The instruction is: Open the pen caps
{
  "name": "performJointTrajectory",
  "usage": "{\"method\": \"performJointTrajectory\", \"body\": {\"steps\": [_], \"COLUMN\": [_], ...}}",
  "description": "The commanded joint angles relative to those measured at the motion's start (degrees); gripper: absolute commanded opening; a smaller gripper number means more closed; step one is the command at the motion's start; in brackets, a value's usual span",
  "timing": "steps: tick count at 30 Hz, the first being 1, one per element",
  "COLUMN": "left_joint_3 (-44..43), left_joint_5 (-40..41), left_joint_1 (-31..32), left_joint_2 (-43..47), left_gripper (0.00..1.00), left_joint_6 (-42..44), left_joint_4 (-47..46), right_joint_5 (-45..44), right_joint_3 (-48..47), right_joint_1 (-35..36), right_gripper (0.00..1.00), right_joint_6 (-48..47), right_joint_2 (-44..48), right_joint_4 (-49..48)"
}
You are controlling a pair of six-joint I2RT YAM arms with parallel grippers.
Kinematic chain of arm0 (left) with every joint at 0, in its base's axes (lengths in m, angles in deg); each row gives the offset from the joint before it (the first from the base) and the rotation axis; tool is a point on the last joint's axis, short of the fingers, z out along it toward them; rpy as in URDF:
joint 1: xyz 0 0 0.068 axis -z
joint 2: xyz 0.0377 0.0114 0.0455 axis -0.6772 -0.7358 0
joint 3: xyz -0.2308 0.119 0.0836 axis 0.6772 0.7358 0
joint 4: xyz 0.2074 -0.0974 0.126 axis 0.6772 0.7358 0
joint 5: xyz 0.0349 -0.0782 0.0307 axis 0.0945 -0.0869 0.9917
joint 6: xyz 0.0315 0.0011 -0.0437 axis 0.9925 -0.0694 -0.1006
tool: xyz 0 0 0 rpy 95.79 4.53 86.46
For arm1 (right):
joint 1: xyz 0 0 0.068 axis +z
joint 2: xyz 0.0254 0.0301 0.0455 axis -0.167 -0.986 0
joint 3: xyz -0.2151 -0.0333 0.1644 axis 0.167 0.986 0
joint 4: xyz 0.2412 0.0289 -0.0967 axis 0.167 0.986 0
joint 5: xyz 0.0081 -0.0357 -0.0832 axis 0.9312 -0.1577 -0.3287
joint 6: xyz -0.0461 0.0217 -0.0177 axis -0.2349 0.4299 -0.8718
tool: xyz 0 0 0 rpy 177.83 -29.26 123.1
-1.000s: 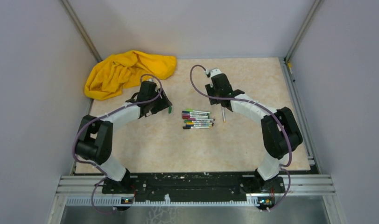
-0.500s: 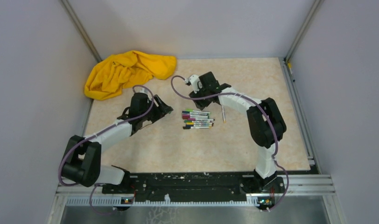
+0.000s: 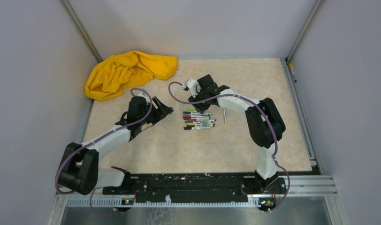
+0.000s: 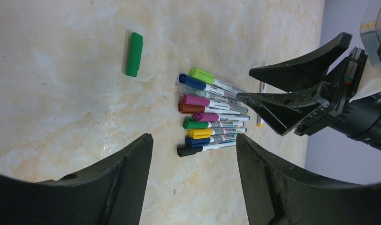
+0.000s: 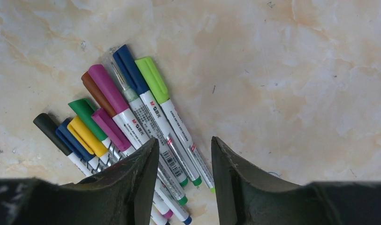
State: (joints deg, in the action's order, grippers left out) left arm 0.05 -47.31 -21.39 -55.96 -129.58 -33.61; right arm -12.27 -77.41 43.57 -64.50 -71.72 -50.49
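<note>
OVERHEAD: A yellow cloth (image 3: 127, 72) lies bunched in the upper left of the frame, at the far corner of the desk (image 3: 254, 140). Below it, the left claw (image 4: 194, 139) hangs over the marbled surface, spread wide and holding nothing. Its own wrist camera alone picks out 1 loose green cap (image 4: 134, 54), lying flat in the upper left of that frame, well apart from the rest. At centre the pens (image 3: 198, 120) lie side by side in a tight row. The right wrist view gives the close look at the pen caps (image 5: 108, 89) on them: lime, 2 blue, 2 pink-purple, brown, green, yellow and black, each seated on its barrel. The right claw (image 5: 185, 140) hovers just above the row, jaws parted with nothing between them. The left wrist view catches it side-on at the right of its frame. The overhead and left wrist views also show 1 bare thin barrel (image 3: 224, 115), lying just right of the row.
</note>
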Motion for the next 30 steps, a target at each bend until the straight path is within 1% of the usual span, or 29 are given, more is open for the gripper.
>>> {"method": "performJointTrajectory", "body": {"steps": [1, 30], "left_joint_3": [1.09, 3.23], "left_joint_5": [-0.78, 0.13], "left_joint_1": [0.03, 0.03], "left_joint_2": [1.66, 2.39], "left_gripper": [0.72, 0.72], "left_joint_6": [-0.43, -0.77], "left_joint_4": [-2.2, -4.09], "right_joint_5": [-0.37, -2.53], "right_joint_3": [-0.93, -1.86], "right_joint_1": [0.37, 0.15], "right_gripper": [0.44, 0.41], "right_joint_6": [-1.18, -2.43], "right_joint_2": [-1.35, -5.66], "right_joint_4": [-1.92, -3.21]}}
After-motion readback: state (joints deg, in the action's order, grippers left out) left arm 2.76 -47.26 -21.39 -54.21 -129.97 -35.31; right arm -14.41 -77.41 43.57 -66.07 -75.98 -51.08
